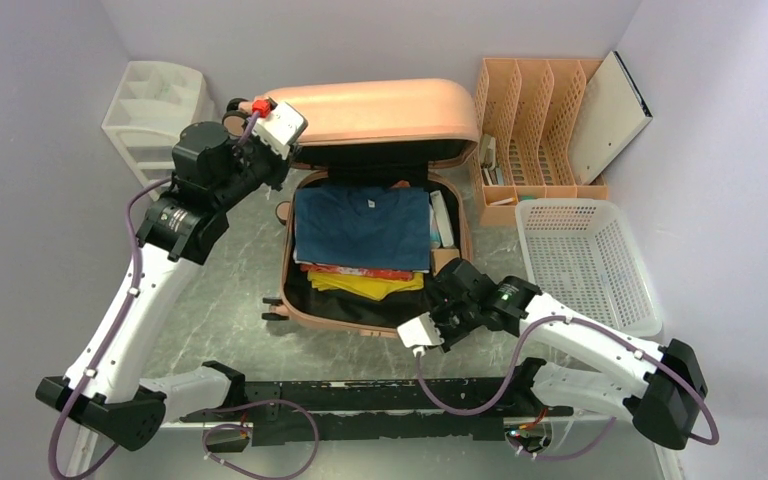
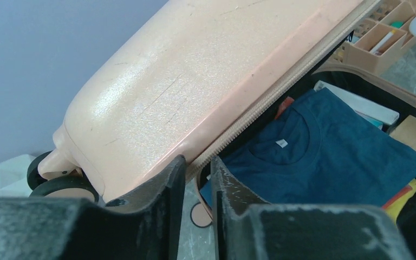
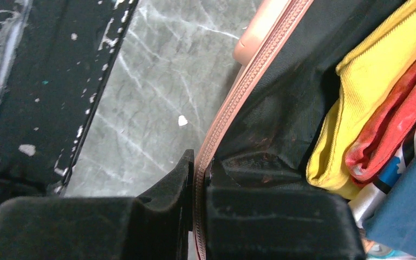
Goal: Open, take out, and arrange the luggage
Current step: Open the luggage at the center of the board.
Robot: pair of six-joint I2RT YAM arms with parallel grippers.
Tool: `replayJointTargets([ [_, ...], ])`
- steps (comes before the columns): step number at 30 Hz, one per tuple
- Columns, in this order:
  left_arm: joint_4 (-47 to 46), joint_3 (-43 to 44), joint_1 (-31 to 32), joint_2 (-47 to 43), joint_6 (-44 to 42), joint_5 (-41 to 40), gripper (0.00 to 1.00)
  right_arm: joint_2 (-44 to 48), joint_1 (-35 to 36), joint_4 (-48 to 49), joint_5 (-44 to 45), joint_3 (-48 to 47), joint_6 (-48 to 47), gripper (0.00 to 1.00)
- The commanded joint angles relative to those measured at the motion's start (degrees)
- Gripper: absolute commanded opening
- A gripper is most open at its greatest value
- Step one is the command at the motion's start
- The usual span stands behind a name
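Salmon-pink hard-shell luggage (image 1: 380, 115): lid rim is flanked by narrowly parted left end effector (image 2: 197, 162), base rim pinched by right end effector (image 3: 199, 169); if released, the lid may be dropped shut.

One suitcase (image 1: 380, 115) on the desk (image 1: 230, 310) shows three folded garments: blue shirt (image 1: 360, 225), red cloth (image 1: 355, 271), yellow cloth (image 1: 365, 286). One rack (image 1: 530, 110) and one drawer unit (image 1: 155, 105) line the far edge, with one basket (image 1: 585, 260) at the right edge. Two arms: left arm (image 1: 130, 300), right arm (image 1: 600, 345).
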State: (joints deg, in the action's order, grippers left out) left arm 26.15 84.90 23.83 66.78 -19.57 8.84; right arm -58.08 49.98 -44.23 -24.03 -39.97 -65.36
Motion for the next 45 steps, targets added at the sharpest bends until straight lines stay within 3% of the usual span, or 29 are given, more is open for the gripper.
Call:
replayJointTargets([
  [1,2.17,1.0,0.25,3.47,2.04,1.06,0.32,1.56,4.04,-25.76,-14.57,-5.17,-7.95,0.0],
  [6,2.31,1.34,0.08,3.64,2.58,2.76,0.41,0.99,4.01,-27.4,-16.21,-6.31,-8.39,0.0],
  [17,2.39,1.75,0.07,3.66,2.9,3.23,0.45,-2.81,4.25,-34.38,-15.66,-9.31,-14.57,0.0],
  [24,2.72,2.78,0.07,4.48,3.21,4.29,0.51,-3.23,4.24,-33.62,-13.36,-9.57,-12.52,0.0],
  [27,2.51,2.64,0.07,4.54,3.3,4.65,0.54,-2.85,4.24,-27.53,-12.99,-9.62,-8.42,0.31],
  [30,2.54,2.81,0.07,5.0,3.4,5.07,0.55,-3.01,4.26,-18.91,-14.28,-10.74,-2.84,0.49],
  [33,2.25,2.47,-0.24,5.39,3.74,5.43,0.55,-4.9,4.53,-10.98,-16.14,-12.23,2.65,0.55],
  [37,2.02,2.08,-1.25,5.58,4.43,6.63,0.55,-9.52,6.14,-0.69,-16.84,-14.72,10.8,0.56],
  [45,1.99,1.23,-1.86,4.94,4.3,7.41,0.56,-19.73,12.05,6.03,-14.02,-20.54,24.11,0.56],
])
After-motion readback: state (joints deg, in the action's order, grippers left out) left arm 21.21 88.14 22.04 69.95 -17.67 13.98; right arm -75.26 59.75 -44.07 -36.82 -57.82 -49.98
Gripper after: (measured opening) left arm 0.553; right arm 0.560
